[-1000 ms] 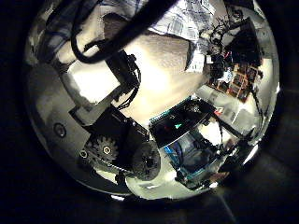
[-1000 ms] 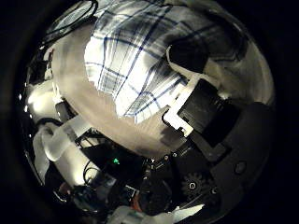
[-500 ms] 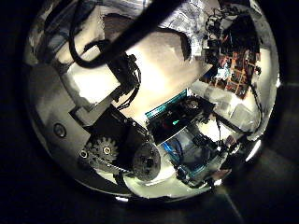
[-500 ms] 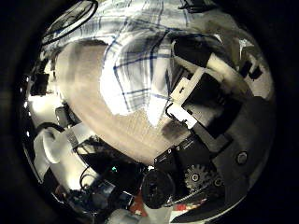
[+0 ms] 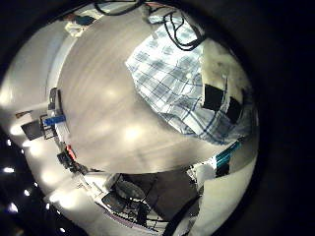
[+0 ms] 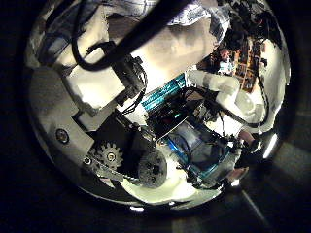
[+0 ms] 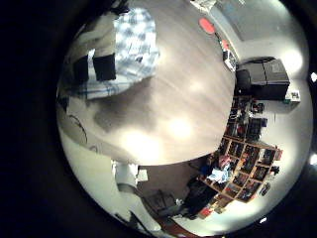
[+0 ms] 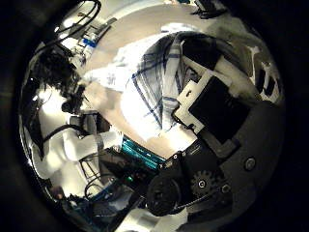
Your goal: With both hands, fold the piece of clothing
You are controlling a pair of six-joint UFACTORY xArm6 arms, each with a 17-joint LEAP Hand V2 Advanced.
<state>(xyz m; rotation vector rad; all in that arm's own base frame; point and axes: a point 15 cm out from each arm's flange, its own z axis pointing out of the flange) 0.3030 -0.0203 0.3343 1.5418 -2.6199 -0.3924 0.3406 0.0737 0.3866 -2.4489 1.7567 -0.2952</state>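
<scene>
The plaid shirt (image 5: 187, 84) lies on the round wooden table (image 5: 98, 108), bunched toward one edge of it rather than spread across the middle, which suggests a fold is under way and not finished. Much of the tabletop beside the shirt is bare.

The left hand (image 5: 219, 96) sits at the shirt's edge: in its little-finger-side view, dark fingertips (image 5: 212, 95) press onto the cloth at the rim of the shirt, so it seems to have that edge in a pinch, probably to carry it across the rest of the shirt. Its thumb-side view takes in both the table and the room, so the hand is likely tilted.

The right hand (image 8: 208, 101) is also at the shirt. In its thumb-side view a flap of plaid cloth hangs right against its black and white fingers (image 8: 198, 106), close to the palm, and in the little-finger-side view dark fingertips (image 7: 102, 66) lie on the shirt's edge near the table's rim. It appears to be clamped on the cloth, lifting that side.

With both hands on one side of the shirt, the likely aim is to bring that side over together so the fold stays straight.
</scene>
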